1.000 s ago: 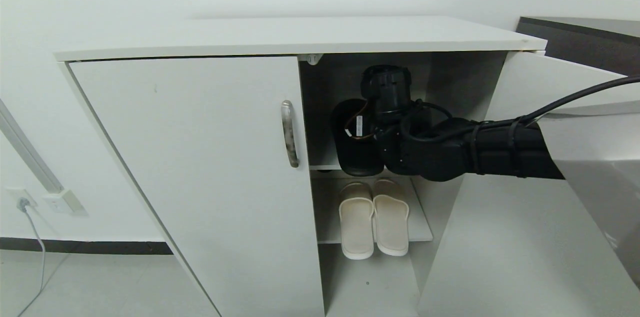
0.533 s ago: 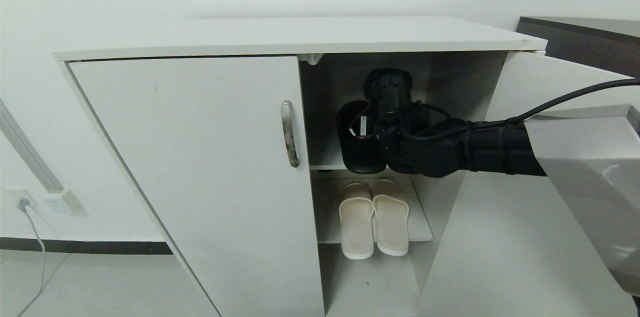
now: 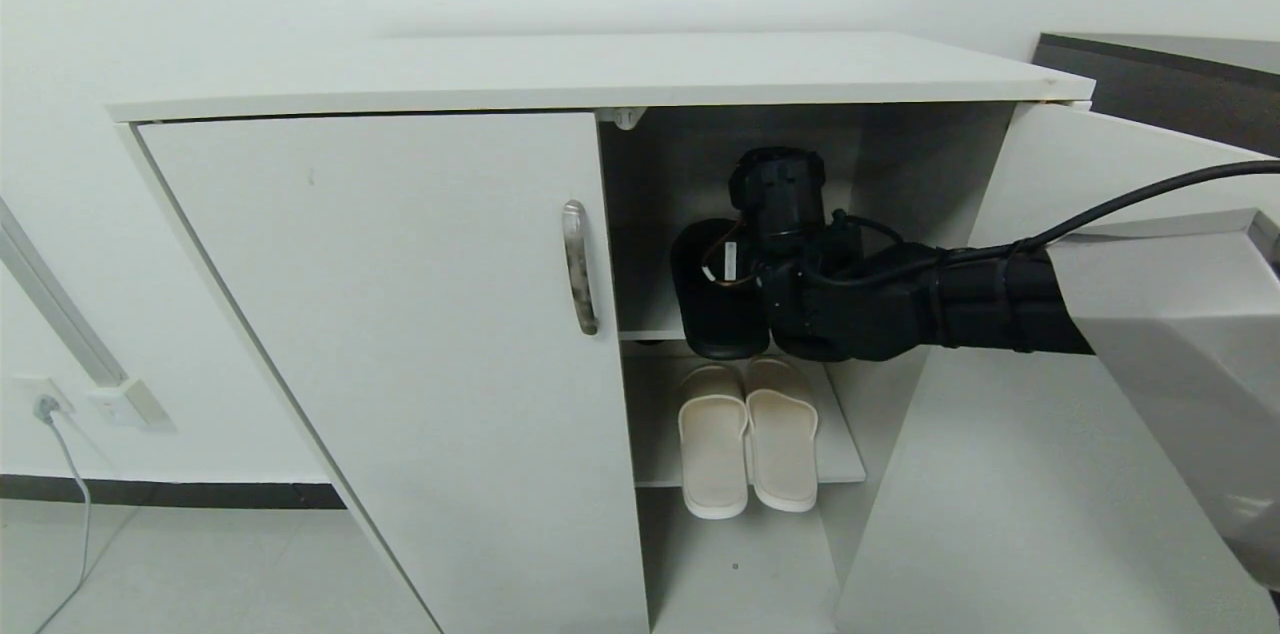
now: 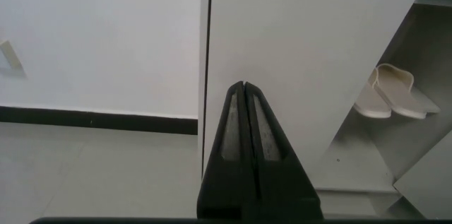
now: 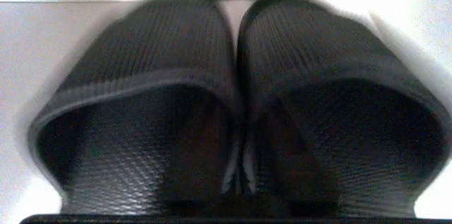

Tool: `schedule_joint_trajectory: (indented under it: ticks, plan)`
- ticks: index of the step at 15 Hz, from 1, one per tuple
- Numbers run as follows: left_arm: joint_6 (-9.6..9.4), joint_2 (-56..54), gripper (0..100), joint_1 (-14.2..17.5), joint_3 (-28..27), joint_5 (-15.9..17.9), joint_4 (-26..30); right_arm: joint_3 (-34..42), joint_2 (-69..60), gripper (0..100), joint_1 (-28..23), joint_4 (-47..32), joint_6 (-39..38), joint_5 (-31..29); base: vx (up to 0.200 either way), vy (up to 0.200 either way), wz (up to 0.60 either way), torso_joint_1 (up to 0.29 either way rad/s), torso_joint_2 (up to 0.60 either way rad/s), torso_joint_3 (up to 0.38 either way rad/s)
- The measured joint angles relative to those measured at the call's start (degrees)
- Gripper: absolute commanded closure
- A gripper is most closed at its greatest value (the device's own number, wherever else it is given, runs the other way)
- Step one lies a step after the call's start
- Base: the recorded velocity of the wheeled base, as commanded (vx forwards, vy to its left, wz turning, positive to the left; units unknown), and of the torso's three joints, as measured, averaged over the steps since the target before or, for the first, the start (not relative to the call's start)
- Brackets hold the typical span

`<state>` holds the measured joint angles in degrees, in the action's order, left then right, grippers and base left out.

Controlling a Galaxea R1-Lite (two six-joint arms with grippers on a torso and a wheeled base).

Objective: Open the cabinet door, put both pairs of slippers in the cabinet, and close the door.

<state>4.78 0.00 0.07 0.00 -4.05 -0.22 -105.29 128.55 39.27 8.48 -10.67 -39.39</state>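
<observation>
The white cabinet [image 3: 600,69] takes up most of the head view, its top running across the upper part of the frame. Its left door [image 3: 380,314] is shut and covers the left-centre. The right door [image 3: 1000,494] stands swung open along the right side, leaving a tall opening in the middle.

The right arm [image 3: 900,314] comes in from the right edge at mid-height and ends inside the opening, at the level of the upper shelf [image 3: 650,334].

The black slippers [image 3: 712,304] are there in the middle of the frame, just left of the wrist. They lie flat on the upper shelf, with the near end hanging a little past the shelf's front edge. In the right wrist view the pair [image 5: 233,97] lies side by side with both mouths facing the camera. The right gripper [image 5: 239,181] sits at the lower middle, opening to let go of the two inner walls where they meet (the picture is blurred, so this is only roughly readable).

The white slippers [image 3: 748,444] lie flat and side by side on the lower shelf [image 3: 840,459], below centre, touching each other.

In the left wrist view the left gripper [image 4: 244,90] is at the lower middle with its fingers pressed together on nothing. The cabinet's white panel is behind it, and the white slippers [image 4: 392,93] are at the right of that frame.

A metal handle [image 3: 579,266] runs upright near the shut door's right edge. A wall socket [image 3: 40,404] with a cable plugged in sits at the lower left.
</observation>
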Motion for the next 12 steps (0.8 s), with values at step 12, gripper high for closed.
schedule_joint_trajectory:
  ticks: [12]
  plan:
    - [0.04,0.00,100,0.00,0.00,0.04,0.01,36.46,-25.71,0,12.47,9.13,-2.28,0.44,0.000,0.000,0.00,0.000,0.00,0.000]
